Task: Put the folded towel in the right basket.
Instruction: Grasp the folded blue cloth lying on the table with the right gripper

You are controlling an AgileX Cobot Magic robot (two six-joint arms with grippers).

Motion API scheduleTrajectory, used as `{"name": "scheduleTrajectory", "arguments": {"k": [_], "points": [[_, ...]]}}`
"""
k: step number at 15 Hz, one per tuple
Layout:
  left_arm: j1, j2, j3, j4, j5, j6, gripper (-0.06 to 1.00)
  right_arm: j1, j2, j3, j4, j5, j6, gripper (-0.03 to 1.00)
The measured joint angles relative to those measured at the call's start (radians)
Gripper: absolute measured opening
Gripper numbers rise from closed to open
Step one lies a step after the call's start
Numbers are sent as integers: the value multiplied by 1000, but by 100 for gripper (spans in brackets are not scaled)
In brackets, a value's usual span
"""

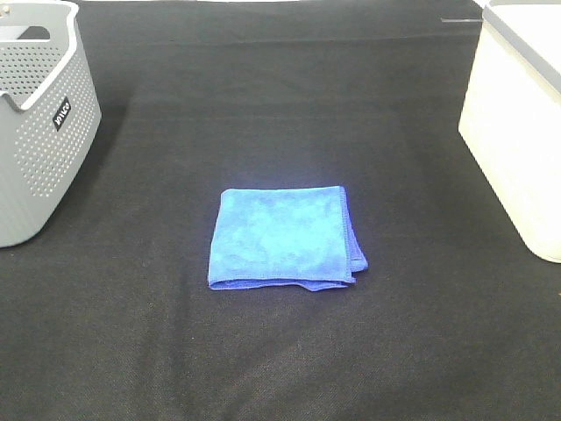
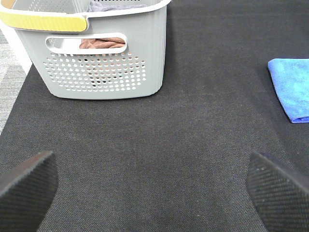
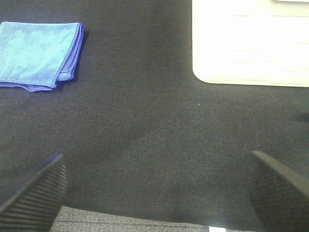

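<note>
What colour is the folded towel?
The towel is blue, seen best in the exterior high view.

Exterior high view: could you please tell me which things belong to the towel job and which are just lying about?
Belong to the job:
blue towel, folded, in the middle
white basket, on the right

Just lying about:
grey basket, on the left
brown cloth inside it
black mat under everything

black label [image 1: 61,114], white lettering, tilted, on perforated wall of grey basket [image 1: 35,175], 10 o'clock in exterior high view; letters too small to read.
</note>
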Motion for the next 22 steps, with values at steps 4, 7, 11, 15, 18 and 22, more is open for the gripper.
{"name": "scheduleTrajectory", "arguments": {"k": [4, 7, 11, 15, 18, 22], "points": [[0, 0, 0, 0, 0, 0, 99, 0, 0, 0, 0, 0, 0, 97], [0, 0, 0, 0, 0, 0, 99, 0, 0, 0, 0, 0, 0, 97], [0, 0, 0, 0, 0, 0, 99, 0, 0, 0, 0, 0, 0, 97], [0, 0, 0, 0, 0, 0, 99, 0, 0, 0, 0, 0, 0, 97], [0, 0, 0, 0, 0, 0, 99, 0, 0, 0, 0, 0, 0, 97], [0, 0, 0, 0, 0, 0, 99, 0, 0, 0, 0, 0, 0, 97]]}}
